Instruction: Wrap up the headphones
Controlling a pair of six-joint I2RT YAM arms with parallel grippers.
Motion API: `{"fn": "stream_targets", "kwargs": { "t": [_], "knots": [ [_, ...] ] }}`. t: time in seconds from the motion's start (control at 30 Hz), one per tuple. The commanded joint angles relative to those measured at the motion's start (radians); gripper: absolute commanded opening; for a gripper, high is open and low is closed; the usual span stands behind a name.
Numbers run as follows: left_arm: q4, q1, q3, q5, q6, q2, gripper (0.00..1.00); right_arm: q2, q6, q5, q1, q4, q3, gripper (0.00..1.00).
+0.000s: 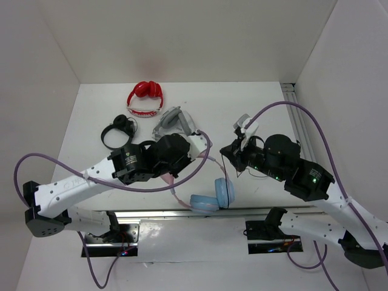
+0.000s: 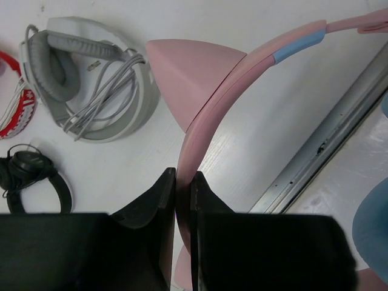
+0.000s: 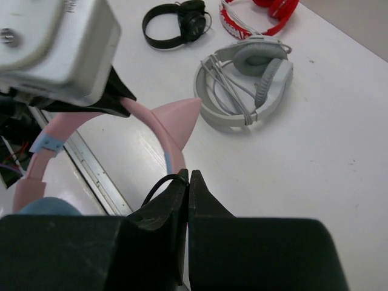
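Left gripper point(image 2: 182, 177): fingers pressed together on the pink headband point(image 2: 242, 73) of the headphones point(image 1: 223, 191), gripping it just below one pink cat ear point(image 2: 188, 76). From the grip the band arches up and away towards the right arm, with a short light blue section past the ear.

Right gripper point(image 3: 187, 177): fingers closed, pinching the thin black cable point(image 3: 159, 185), which forms a small loop beside the fingertips. The gripper sits just beside the far end of the headband.

The headphones are held in the air above the middle of the table's near edge, between the two grippers. Their two light blue ear cups point(image 1: 205, 202) are over the metal rail point(image 2: 327, 136) that runs along that edge.

Further back on the white table point(image 1: 254, 97) are three other pairs. A grey pair point(image 3: 257, 60) with its cable bundled inside the band lies nearest. A small black pair point(image 1: 123, 123) lies to its left. A red pair point(image 1: 145, 91) lies near the far edge.
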Motion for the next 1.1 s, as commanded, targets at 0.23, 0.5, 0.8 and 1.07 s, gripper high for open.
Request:
{"fn": "stream_targets", "kwargs": {
  "t": [0.23, 0.5, 0.8, 1.07],
  "knots": [
    [0.056, -0.023, 0.083, 0.242, 0.063, -0.114, 0.00, 0.044, 0.027, 0.158, 0.003, 0.071, -0.029, 0.04],
    [0.045, -0.023, 0.105, 0.143, -0.001, -0.218, 0.00, -0.071, 0.069, 0.272, 0.003, 0.186, -0.113, 0.11],
    [0.043, -0.023, 0.147, 0.150, -0.050, -0.301, 0.00, -0.071, 0.125, 0.296, 0.003, 0.299, -0.176, 0.00],
    [-0.266, -0.023, 0.352, -0.615, -0.531, -0.232, 0.00, -0.074, 0.135, 0.366, 0.003, 0.272, -0.161, 0.00]
  ]
}}
